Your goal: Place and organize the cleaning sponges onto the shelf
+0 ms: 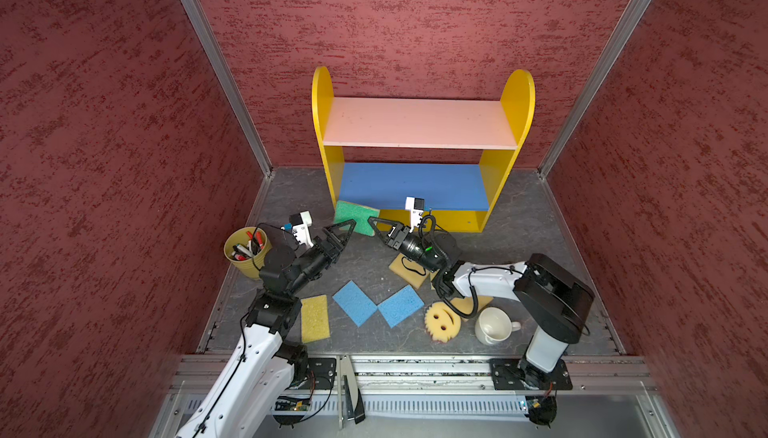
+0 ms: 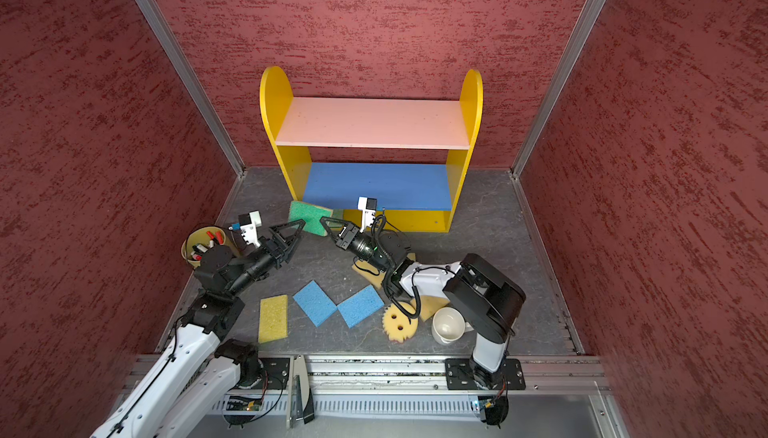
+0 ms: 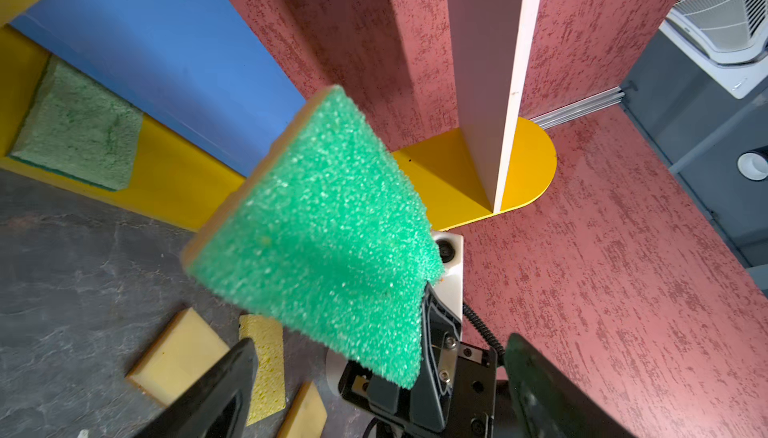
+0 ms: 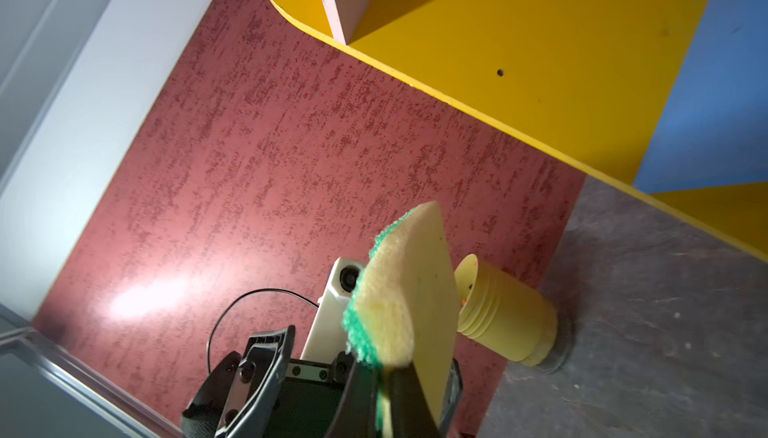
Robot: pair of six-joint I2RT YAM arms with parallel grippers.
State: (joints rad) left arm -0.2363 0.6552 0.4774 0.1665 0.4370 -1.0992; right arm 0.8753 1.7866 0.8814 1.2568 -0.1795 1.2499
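Black right gripper (image 1: pixel 372 221) is clamped on one end of a green sponge (image 1: pixel 354 215), holding it tilted just in front of the lower left corner of the shelf (image 1: pixel 322 95). The right wrist view shows the sponge's yellow back. Facing it from the left, the left gripper (image 1: pixel 350 226) is spread wide and empty, with the sponge's free end just ahead of its fingers (image 3: pixel 216 394). A second green sponge (image 3: pixel 75 132) lies on the shelf's yellow base, under the blue board. On the grey floor nearer the robot, a tan sponge (image 1: pixel 409 271) sits partly under the right arm. A left blue sponge (image 1: pixel 354 303) and a right blue sponge (image 1: pixel 401 305) meet at a corner. Beside them are a yellow sponge (image 1: pixel 315 318) and a round smiley sponge (image 1: pixel 442 320), the latter next to a white mug (image 1: pixel 494 326). A yellow cup (image 1: pixel 247 251) of markers stands far left.
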